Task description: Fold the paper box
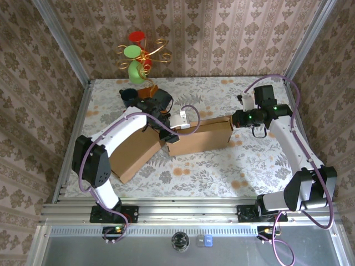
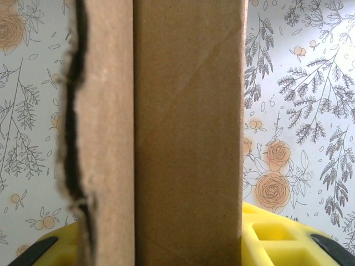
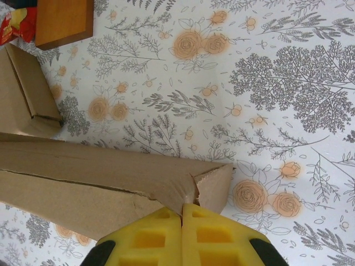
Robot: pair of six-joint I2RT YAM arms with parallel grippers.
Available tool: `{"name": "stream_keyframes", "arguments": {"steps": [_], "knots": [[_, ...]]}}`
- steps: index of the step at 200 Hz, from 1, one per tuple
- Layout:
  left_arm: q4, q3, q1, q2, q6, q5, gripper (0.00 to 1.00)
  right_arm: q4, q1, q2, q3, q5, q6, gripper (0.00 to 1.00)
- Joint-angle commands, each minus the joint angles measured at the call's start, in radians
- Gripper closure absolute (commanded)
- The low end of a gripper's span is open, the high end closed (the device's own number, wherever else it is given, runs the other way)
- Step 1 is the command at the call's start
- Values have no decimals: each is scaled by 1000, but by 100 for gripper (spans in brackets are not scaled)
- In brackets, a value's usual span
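The brown paper box [image 1: 201,137] lies across the middle of the floral table, with a second, separate cardboard box at the near left. My left gripper [image 1: 166,133] is at the box's left end. In the left wrist view an upright cardboard wall [image 2: 188,138] fills the gap between its yellow fingers [image 2: 277,235], so it is shut on the box. My right gripper [image 1: 236,119] is at the box's right end. Its yellow pads [image 3: 150,238] are pressed together on the torn corner flap [image 3: 213,183] of the box [image 3: 94,172].
A gold wire ornament with green and red discs [image 1: 137,54] stands at the back. A dark object [image 1: 128,94] and a wooden block [image 3: 64,19] lie behind the box on the left. Metal rails and patterned walls border the table [image 1: 222,166].
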Motion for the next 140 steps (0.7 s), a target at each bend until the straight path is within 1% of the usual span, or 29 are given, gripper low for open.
{"name": "stream_keyframes", "arguments": {"steps": [1,60,103,140], "knots": [[-52,27,7,32,-14,-68,66,-97,0,0,41,23,79,100],[-48,32,6,38,-19,-84,68,-145,8,4,64,-16,219,100],[-44,34,6,38,-24,-86,69,-122,17,-29,51,24,288,100],[-43,39,6,41,-33,-84,69,-140,18,-34,52,60,359,100]]}}
